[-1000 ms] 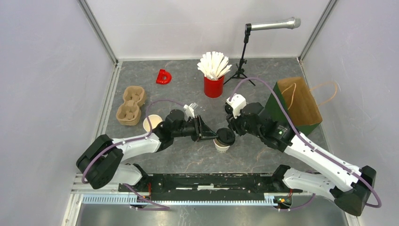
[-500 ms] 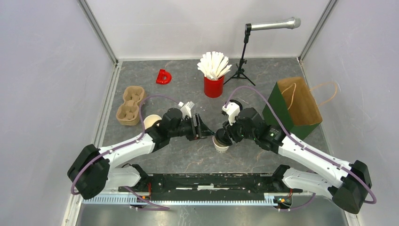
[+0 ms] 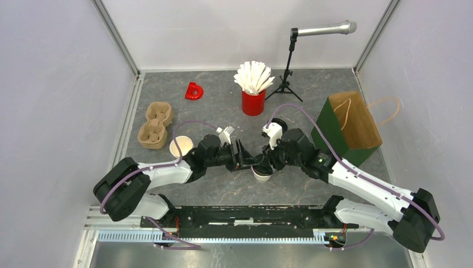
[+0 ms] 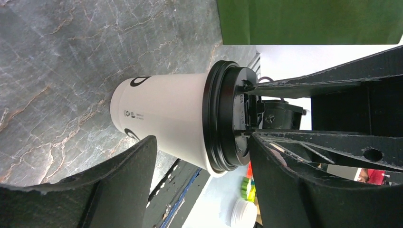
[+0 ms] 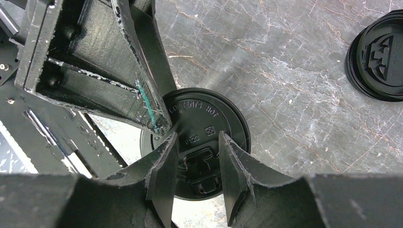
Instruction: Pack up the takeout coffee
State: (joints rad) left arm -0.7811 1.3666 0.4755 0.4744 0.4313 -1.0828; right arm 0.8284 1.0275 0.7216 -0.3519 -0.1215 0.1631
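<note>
The lidded cup (image 4: 161,118) stood on the surface (image 5: 285,71) between both arms, flanked by the wide-open jaws of the left tool (image 4: 202,147), while the right tool (image 5: 197,142), parted and holding nothing, rested its tips on the lid (image 5: 204,114); the other cup (image 3: 181,146) stood uncovered, further left.

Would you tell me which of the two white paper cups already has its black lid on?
The cup in the middle of the table wears a black lid. The other cup, beside the brown carrier, stands open, its cream inside showing.
</note>
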